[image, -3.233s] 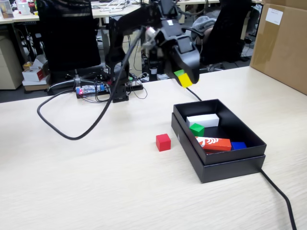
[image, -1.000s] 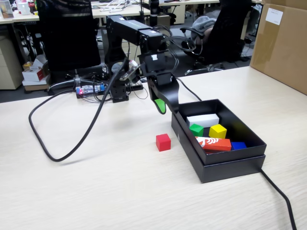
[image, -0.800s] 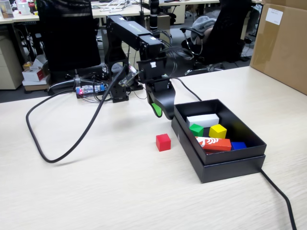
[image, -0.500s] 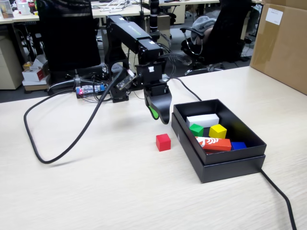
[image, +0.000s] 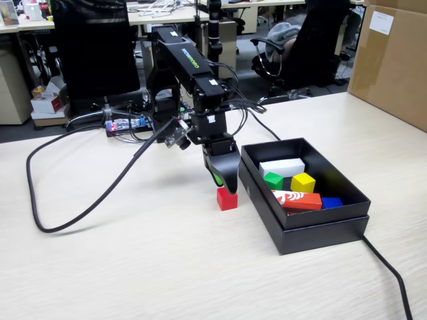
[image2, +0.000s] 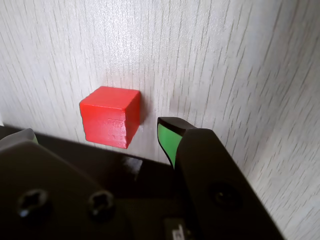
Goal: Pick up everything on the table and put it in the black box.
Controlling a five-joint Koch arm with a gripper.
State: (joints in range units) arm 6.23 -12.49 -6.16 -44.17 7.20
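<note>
Red cube (image2: 111,116) between spread tool (image2: 95,137) jaws, wrist view only

The surface (image: 133,267) is a broad top of pale wood grain. Directly on it lie a red cube (image: 227,199) near the middle, the black box (image: 320,230) just beside the cube toward the right edge, the arm's base (image: 167,133) near the far edge, and a brown carton (image: 390,60) at the far right corner. A thick black cable (image: 73,213) loops across the left half, and another (image: 390,277) runs from the box toward the near right corner.
</note>
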